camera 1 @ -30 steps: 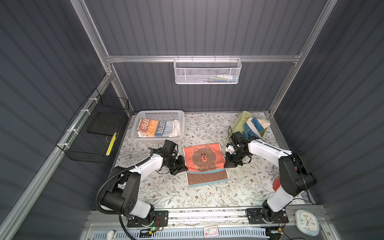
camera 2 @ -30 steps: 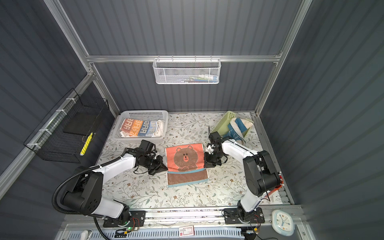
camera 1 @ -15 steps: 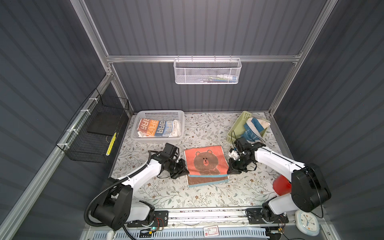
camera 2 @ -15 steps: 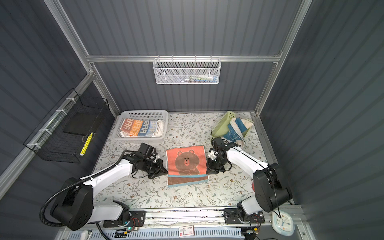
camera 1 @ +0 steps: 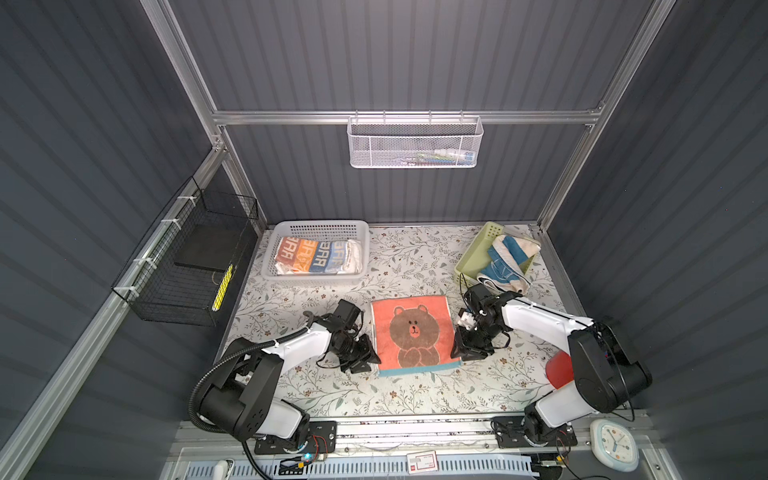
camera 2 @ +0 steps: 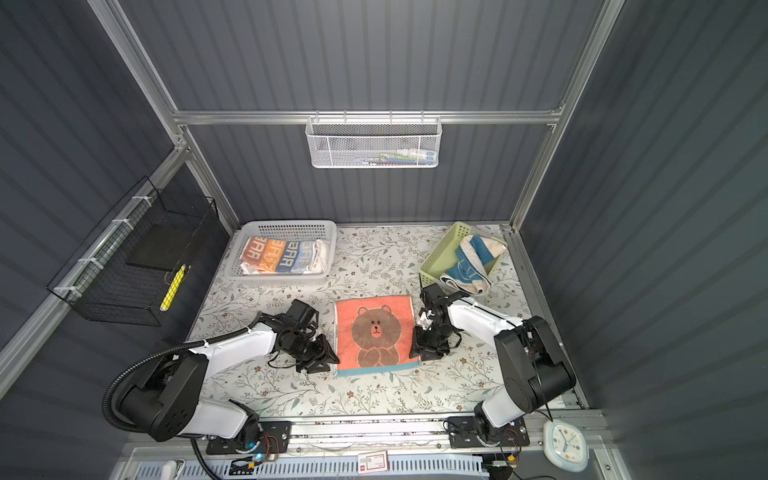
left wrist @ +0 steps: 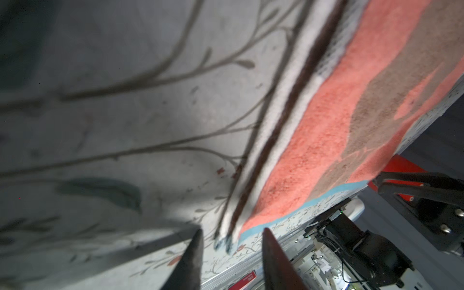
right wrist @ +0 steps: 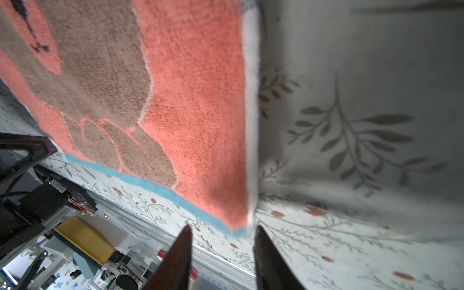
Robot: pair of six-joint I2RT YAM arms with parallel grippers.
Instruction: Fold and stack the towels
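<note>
The coral-orange towel with a brown bear lies folded flat mid-table, a blue strip along its front edge. My left gripper sits low at its front left corner, my right gripper at its front right corner. In the left wrist view the left gripper is open, the towel's layered corner just beyond the tips. The right gripper is open too, the towel corner just ahead. An orange-blue lettered towel lies in a white basket. A cream-and-blue towel hangs out of a green basket.
A flower-patterned covering spreads over the table. A red object stands by the right arm's base. A black wire basket hangs on the left wall, a white mesh basket on the back rail. A clock lies front right.
Both grippers moved toward the table's front along the towel's sides, bringing its coral layer over the brown lower part. Both have opened and let the towel go.
</note>
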